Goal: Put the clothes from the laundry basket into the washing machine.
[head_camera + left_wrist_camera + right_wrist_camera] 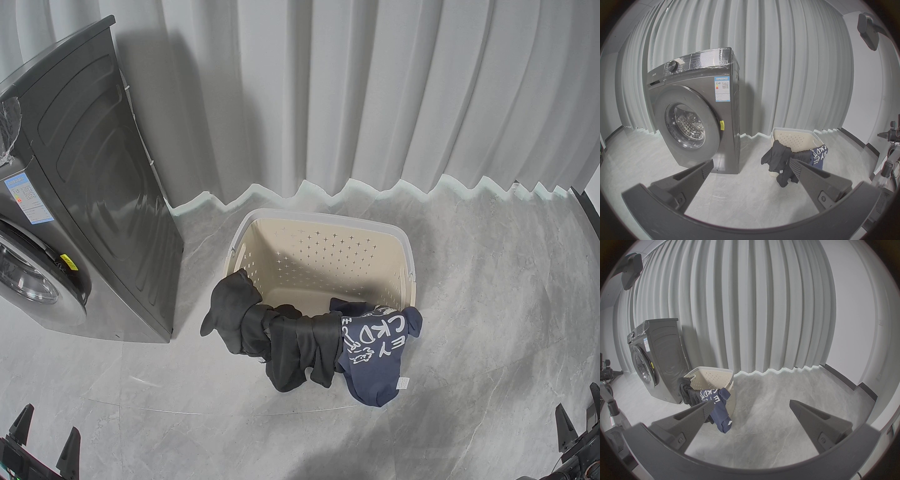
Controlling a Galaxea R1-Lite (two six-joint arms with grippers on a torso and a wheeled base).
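- On the dark grey front-loading washing machine: a blue-and-white rectangular label on the front panel, above and beside the round door. It carries rows of fine print and a square code block, all too small to read.
- Same front panel: a small yellow sticker just beside the door rim. Print cannot be made out.
- Control panel, far corner: a short pale badge, illegible.
- On the navy blue garment draped over the near rim of the cream plastic laundry basket: large white block lettering, tilted in the head view and partly folded under.
- Garment hem: a small white tag, print too small to tell.
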